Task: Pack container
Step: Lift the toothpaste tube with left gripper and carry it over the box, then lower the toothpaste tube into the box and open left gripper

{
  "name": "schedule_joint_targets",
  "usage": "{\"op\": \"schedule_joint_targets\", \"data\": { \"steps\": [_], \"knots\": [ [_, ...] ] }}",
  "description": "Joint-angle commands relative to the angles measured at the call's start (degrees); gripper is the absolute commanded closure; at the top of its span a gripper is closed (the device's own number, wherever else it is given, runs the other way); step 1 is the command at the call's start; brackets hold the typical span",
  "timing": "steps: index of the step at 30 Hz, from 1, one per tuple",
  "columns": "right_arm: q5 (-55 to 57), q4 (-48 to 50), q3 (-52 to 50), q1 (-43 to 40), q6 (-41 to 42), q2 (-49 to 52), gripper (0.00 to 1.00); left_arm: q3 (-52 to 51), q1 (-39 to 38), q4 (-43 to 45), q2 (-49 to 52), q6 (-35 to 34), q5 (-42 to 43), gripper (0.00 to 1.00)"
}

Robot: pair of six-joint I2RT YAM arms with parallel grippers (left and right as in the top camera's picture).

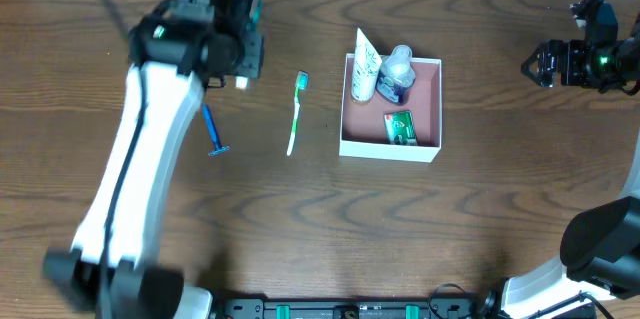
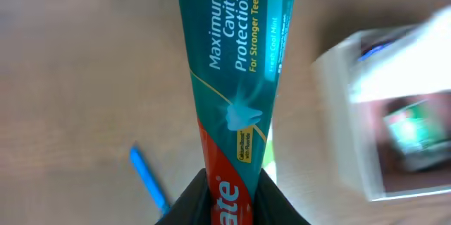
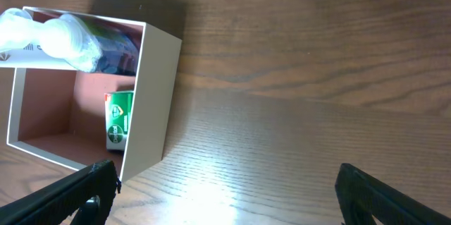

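Left gripper (image 2: 232, 198) is clamped on one end of a teal-and-red plastic toothpaste tube (image 2: 236, 77). Most of the tube juts out unsupported, so I'd say it could swing or slip. Past the blue razor (image 1: 214, 133) and green toothbrush (image 1: 295, 111) on the wooden surface (image 1: 480, 219) sits the white-walled, pink-lined square container (image 1: 388, 149), partly filled. The tube might snag its rim. Right gripper (image 1: 538, 63) hangs wide open, well apart.
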Motion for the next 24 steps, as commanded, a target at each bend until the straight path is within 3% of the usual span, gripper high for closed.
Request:
{"op": "schedule_joint_targets", "data": {
  "steps": [1, 6, 13, 24],
  "knots": [
    [-0.9, 0.0, 0.0, 0.4, 0.6, -0.1, 0.01, 0.7, -5.1, 2.2, -6.1, -3.7, 2.2, 0.81],
    [-0.9, 0.0, 0.0, 0.4, 0.6, -0.1, 0.01, 0.7, -15.8, 8.2, -10.6, -5.3, 4.9, 0.81],
    [-0.9, 0.0, 0.0, 0.4, 0.6, -0.1, 0.01, 0.4, -27.6, 14.8, -6.8, -9.0, 4.9, 0.81],
    [-0.9, 0.0, 0.0, 0.4, 0.6, -0.1, 0.01, 0.4, -30.9, 21.0, 7.7, -11.8, 4.9, 0.81]
  ]
}}
